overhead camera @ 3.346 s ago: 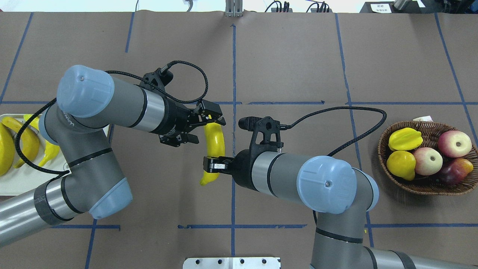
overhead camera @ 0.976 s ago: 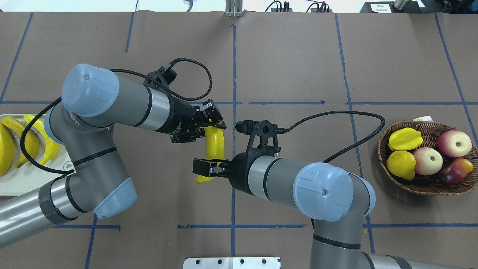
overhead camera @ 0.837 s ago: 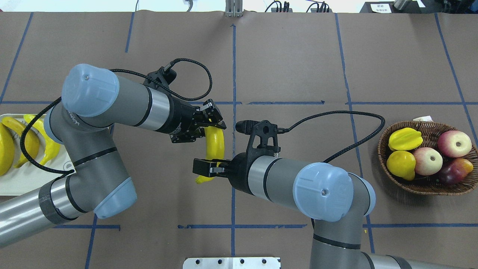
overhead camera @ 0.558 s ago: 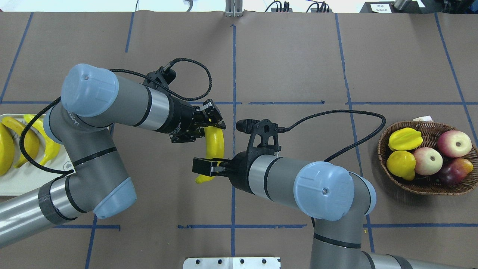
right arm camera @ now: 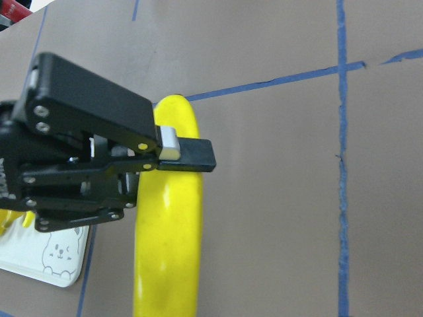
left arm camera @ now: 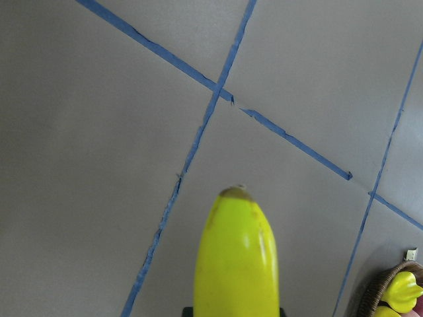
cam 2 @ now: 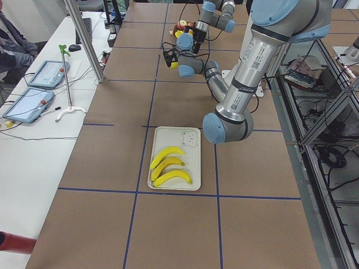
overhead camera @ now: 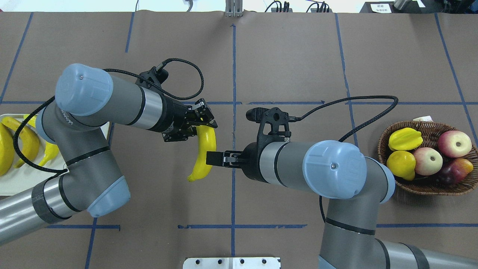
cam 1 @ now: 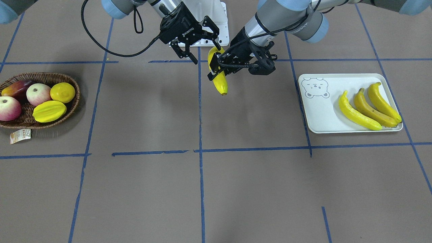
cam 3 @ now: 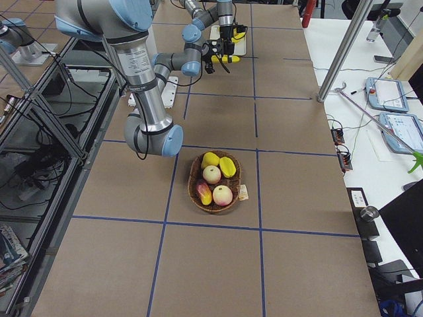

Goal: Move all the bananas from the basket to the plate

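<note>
A yellow banana (overhead camera: 204,149) hangs in the air over the table's middle, and my left gripper (overhead camera: 203,121) is shut on its upper end. The front view shows the same banana (cam 1: 220,82) pointing down from that left gripper (cam 1: 217,67). My right gripper (cam 1: 206,54) stands open close beside the banana, not gripping it. Three more bananas (cam 1: 366,108) lie side by side on the plate (cam 1: 320,111), a pale tray with a bear face. The wicker basket (cam 1: 78,92) at the other end holds apples, a starfruit and a lemon.
Brown paper with blue tape lines covers the table. A small paper tag (cam 1: 20,136) lies beside the basket. A white mounting plate (overhead camera: 231,262) sits at the robot's edge. Bare paper stretches between the held banana and the plate.
My right gripper has let go of the banana's lower part and drawn back to the right, open. The left gripper has closed on the banana and now holds it.
</note>
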### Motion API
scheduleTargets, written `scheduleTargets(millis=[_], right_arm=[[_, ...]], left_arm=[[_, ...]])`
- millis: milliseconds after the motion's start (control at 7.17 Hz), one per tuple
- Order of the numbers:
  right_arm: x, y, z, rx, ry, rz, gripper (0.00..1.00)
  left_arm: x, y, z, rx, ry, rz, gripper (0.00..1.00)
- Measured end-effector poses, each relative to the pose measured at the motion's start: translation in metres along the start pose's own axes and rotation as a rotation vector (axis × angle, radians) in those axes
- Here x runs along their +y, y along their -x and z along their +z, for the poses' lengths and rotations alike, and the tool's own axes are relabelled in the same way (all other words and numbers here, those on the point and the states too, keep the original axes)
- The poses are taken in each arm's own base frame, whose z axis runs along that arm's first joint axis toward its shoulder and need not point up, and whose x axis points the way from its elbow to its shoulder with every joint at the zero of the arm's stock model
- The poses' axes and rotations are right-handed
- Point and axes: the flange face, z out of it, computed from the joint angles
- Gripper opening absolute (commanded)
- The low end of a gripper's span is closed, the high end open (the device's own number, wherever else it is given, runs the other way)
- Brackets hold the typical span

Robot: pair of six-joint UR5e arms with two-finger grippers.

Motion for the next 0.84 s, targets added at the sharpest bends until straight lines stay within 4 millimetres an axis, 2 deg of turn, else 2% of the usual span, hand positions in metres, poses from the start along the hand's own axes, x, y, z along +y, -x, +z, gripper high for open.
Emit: scheduleTargets(millis=[418, 837], right_arm=[[-0.009, -0.005, -0.032, 0.122, 0.056, 0.019, 0.99], [-0.043, -0.034, -0.042, 0.267, 0.094, 0.042, 0.99]], left_arm=[[-0.031, 0.013, -0.003, -0.145, -0.094, -0.085, 0.0], [-0.056, 0.036, -0.025, -0.302, -0.185, -0.178, 0.0]])
